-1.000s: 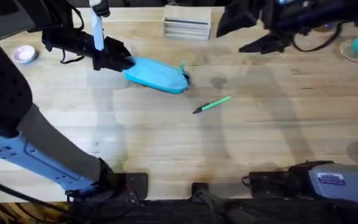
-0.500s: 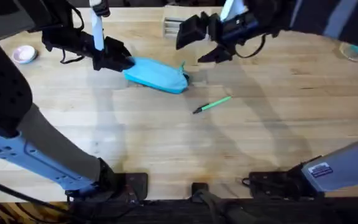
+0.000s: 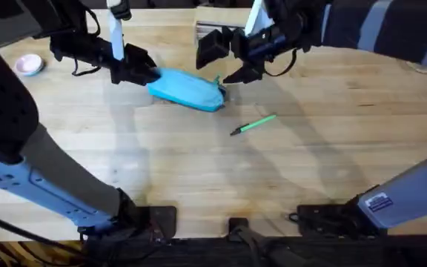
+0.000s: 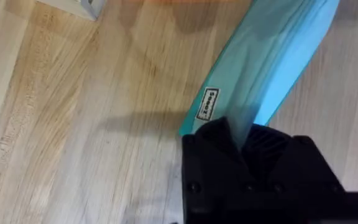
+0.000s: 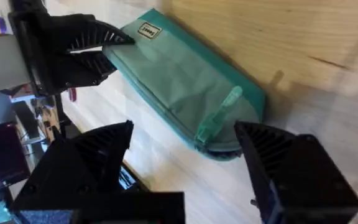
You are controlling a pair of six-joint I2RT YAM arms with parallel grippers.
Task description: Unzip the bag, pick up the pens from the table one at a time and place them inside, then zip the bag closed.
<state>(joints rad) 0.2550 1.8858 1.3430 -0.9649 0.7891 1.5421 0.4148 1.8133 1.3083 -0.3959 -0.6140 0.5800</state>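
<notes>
Bag [image 3: 187, 90] of turquoise-blue fabric lies on the surface [image 3: 199, 170], toward its far side and left of the middle, its zip shut and the teal pull tab [image 5: 219, 117] resting at the end nearer the middle. The left gripper [image 3: 141, 73] is clamped on the bag's other end, beside a small white label [image 4: 207, 104]. The right gripper [image 3: 227, 61] hovers just above the pull-tab end, its fingers [image 5: 291, 168] spread wide apart. A light-green pen [image 3: 253, 124] lies alone on the surface, nearer the arms' bases than the bag and well apart from both grippers.
</notes>
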